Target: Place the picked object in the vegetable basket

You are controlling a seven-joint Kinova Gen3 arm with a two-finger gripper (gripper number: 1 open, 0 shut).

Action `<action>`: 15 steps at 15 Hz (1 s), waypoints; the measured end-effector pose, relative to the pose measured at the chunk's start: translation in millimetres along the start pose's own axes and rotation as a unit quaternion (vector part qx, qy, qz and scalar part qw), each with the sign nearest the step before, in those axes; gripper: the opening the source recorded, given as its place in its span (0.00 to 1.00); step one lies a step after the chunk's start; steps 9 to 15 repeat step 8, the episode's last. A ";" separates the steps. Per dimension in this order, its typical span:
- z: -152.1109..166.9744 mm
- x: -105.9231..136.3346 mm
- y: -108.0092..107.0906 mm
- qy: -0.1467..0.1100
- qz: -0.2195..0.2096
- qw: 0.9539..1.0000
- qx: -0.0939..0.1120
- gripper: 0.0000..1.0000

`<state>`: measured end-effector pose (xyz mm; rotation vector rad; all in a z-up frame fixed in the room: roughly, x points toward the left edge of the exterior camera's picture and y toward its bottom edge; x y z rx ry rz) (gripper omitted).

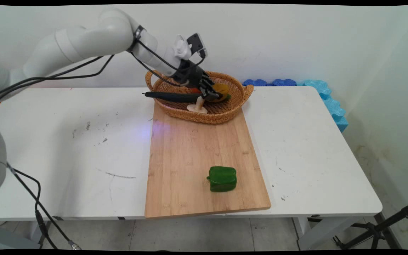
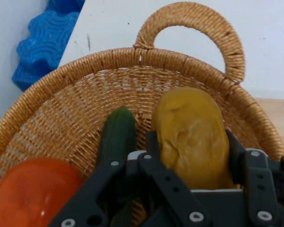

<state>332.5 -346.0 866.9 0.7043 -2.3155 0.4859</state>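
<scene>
My gripper [image 1: 214, 92] reaches down into a wicker basket [image 1: 204, 118] at the far end of a wooden board. In the hand view its two fingers press on either side of a yellow-brown, potato-like vegetable [image 2: 191, 137], so the gripper [image 2: 193, 142] is shut on it. In the main view the yellow vegetable [image 1: 222, 89] shows just right of the fingers. A dark green cucumber [image 2: 117, 137] lies against its left, and an orange-red tomato [image 2: 33, 191] sits further left. The basket wall [image 2: 85, 94] and one handle rise behind them.
A long dark eggplant [image 1: 168, 95] pokes out over the basket's left rim, and a beige mushroom [image 1: 197, 107] lies in its near part. A green bell pepper [image 1: 221, 179] rests on the wooden board [image 1: 197, 152]. Blue foam blocks [image 1: 324, 95] line the table's far right edge.
</scene>
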 end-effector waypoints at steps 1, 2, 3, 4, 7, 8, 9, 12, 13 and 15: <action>5.6 0.3 -1.4 0.000 0.000 1.000 0.001 0.00; 10.6 0.6 -2.6 0.000 0.000 1.000 0.002 0.00; 15.0 0.9 -3.5 0.000 0.000 1.000 0.004 0.00; 18.1 1.2 -4.0 0.000 0.000 1.000 0.004 1.00; 25.6 1.8 -4.8 0.002 0.001 1.000 0.006 1.00; 27.1 1.8 -4.6 0.002 0.002 1.000 0.005 1.00; 27.1 1.8 -4.6 0.002 0.002 1.000 0.005 1.00; 27.1 1.8 -4.6 0.002 0.002 1.000 0.005 1.00; 27.1 1.8 -4.6 0.002 0.002 1.000 0.005 1.00; 27.1 1.8 -4.6 0.002 0.002 1.000 0.005 1.00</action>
